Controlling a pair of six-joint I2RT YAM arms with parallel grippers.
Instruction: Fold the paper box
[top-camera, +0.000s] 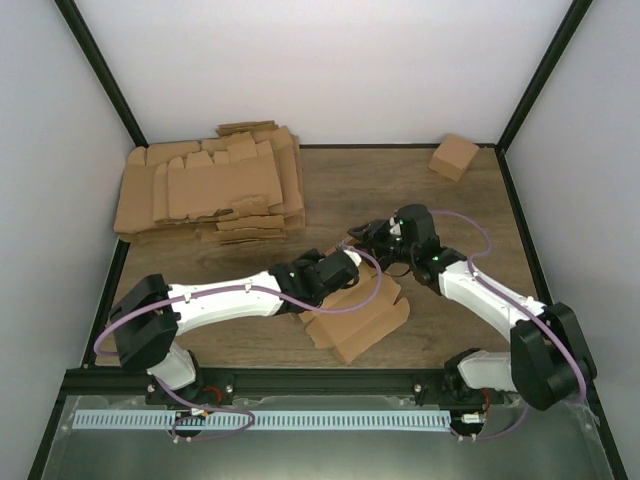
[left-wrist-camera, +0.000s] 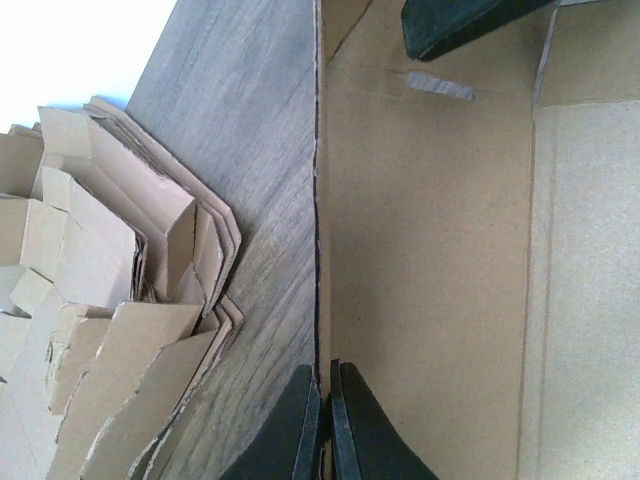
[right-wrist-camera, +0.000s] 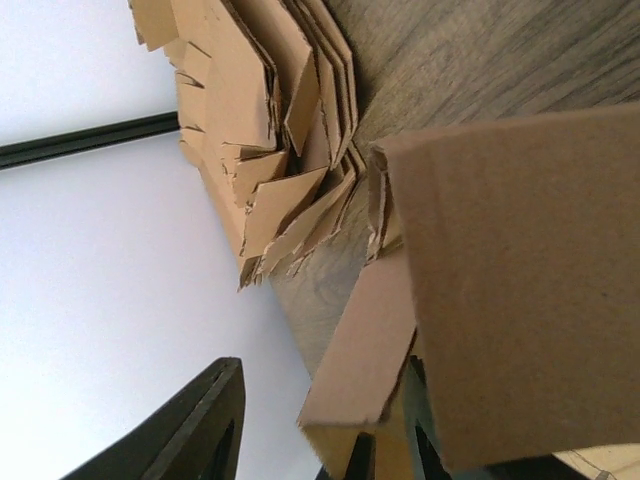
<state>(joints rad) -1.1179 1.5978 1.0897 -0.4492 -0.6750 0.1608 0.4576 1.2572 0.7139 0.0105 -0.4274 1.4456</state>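
The paper box (top-camera: 352, 320) is a brown cardboard blank lying partly folded near the front middle of the table. My left gripper (top-camera: 350, 264) is shut on the edge of one raised wall of the paper box (left-wrist-camera: 430, 250), and both fingers (left-wrist-camera: 300, 430) pinch that edge in the left wrist view. My right gripper (top-camera: 363, 234) hovers at the box's far end, just beyond the left one. In the right wrist view its jaws stand apart, and a loose flap of the paper box (right-wrist-camera: 520, 280) lies between them, close to the right finger (right-wrist-camera: 418, 440).
A thick pile of brown cardboard blanks (top-camera: 210, 185) fills the back left of the wooden table (top-camera: 450, 230); the pile (left-wrist-camera: 90, 300) lies close to the left of the box. A small cube-like carton (top-camera: 453, 156) sits at the back right corner. White walls enclose the table.
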